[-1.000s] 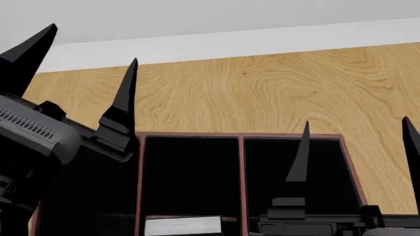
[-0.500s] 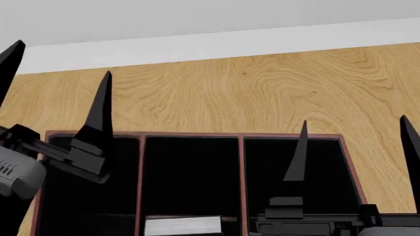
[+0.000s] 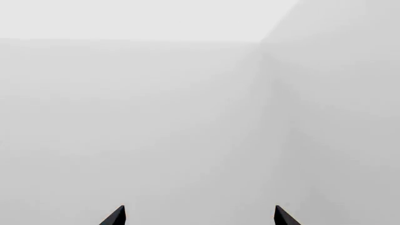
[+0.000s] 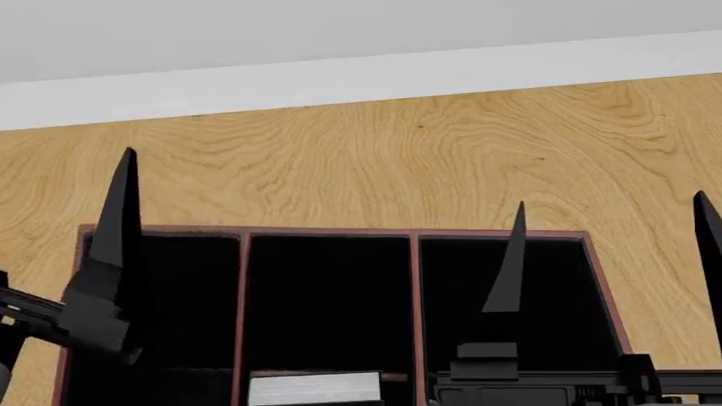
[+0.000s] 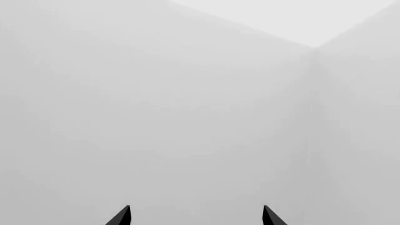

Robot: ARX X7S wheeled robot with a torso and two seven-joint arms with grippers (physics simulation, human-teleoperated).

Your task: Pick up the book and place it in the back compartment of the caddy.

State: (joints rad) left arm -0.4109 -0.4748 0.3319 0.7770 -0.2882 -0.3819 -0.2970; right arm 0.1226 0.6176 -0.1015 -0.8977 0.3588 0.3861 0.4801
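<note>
The caddy (image 4: 415, 279) is a dark-red box with black cells, low in the head view. Three back cells show, and all look empty. A white-grey strip (image 4: 314, 389) like the book's page edges lies at the bottom edge, in the middle column just in front of the back middle cell; its black cover is not distinguishable. My left gripper (image 3: 198, 216) is open and empty; one of its fingers (image 4: 117, 228) stands over the caddy's back left cell. My right gripper (image 4: 610, 200) is open and empty above the back right cell, and its wrist view (image 5: 196, 215) shows only wall.
The wooden table (image 4: 429, 161) runs behind and to the right of the caddy up to a pale wall (image 4: 338, 80). Both wrist cameras face only plain grey walls and a room corner.
My left arm has swung left and down, so most of it has left the head view and the caddy's back left cell now shows. The right gripper has barely moved.
</note>
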